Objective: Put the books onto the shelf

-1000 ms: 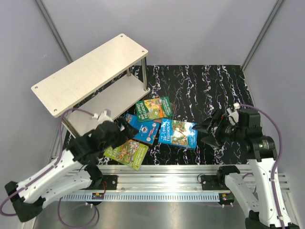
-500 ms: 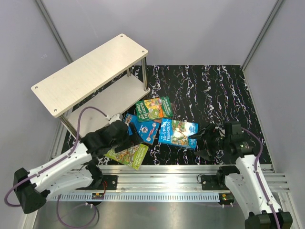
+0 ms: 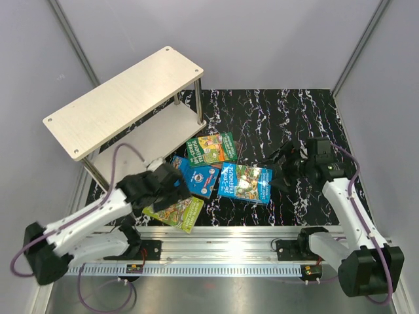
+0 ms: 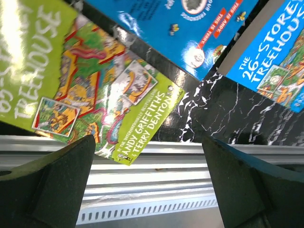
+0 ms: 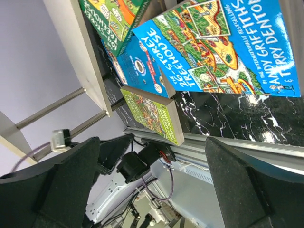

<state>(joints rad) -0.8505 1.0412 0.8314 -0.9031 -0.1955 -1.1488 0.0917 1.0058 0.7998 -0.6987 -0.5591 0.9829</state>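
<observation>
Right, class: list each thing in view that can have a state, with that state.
shelf: upright, no book on top
green book: closed, lying flat
dark blue book: closed, lying flat
26-Storey book: closed, lying flat
lime book: closed, flat, corner over the rail
left hand: open, holding nothing
right hand: open, holding nothing

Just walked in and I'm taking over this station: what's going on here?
Two robot arms are to put books onto the shelf. Four lie on the black table, none visible on the shelf. The left hand hovers open over the lime book; the right hand is open beside the blue 26-Storey one, holding nothing.
</observation>
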